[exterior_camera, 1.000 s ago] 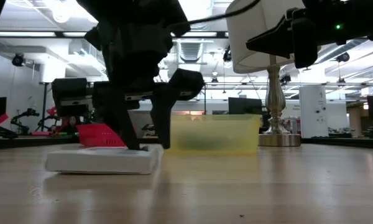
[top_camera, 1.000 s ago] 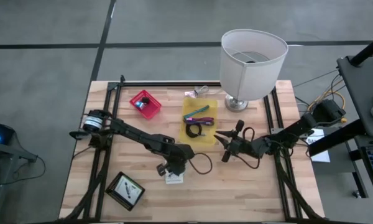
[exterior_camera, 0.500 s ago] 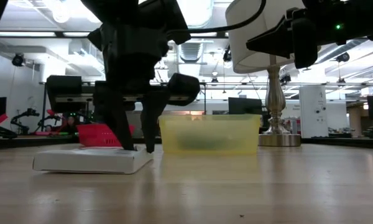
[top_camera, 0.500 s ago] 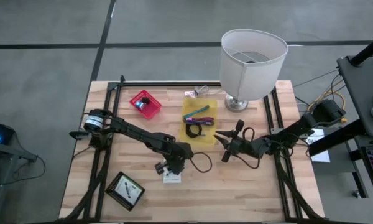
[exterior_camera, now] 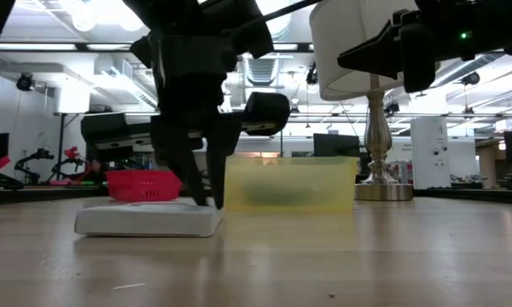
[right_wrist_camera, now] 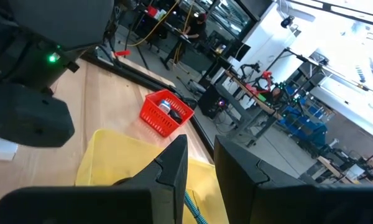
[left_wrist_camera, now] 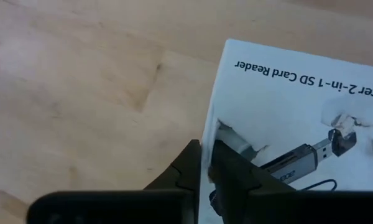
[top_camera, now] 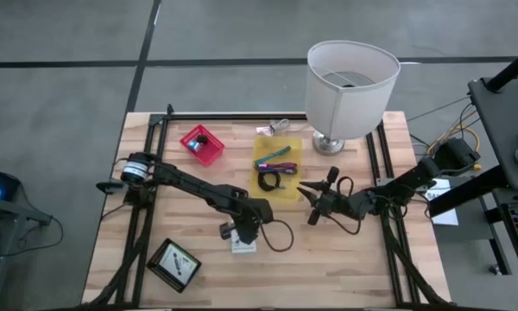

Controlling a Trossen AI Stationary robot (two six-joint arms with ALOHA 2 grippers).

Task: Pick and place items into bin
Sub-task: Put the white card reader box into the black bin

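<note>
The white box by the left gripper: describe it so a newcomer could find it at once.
From the lamp, go to the yellow bin, then on toward the table's near edge. The white box lies flat there, its edge pinched by the left gripper. It alone is white and flat, printed "SD Card Reader".

The bin (top_camera: 278, 168) is translucent yellow, holding teal and purple items (top_camera: 276, 156) and a black cable (top_camera: 269, 181). The basket (top_camera: 202, 144) is red, the lampshade (top_camera: 351, 76) white. The white card (left_wrist_camera: 298, 137) bears black lettering.

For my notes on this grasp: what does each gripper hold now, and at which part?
The left gripper pinches the white card-reader box at its edge. The right gripper holds nothing.
</note>
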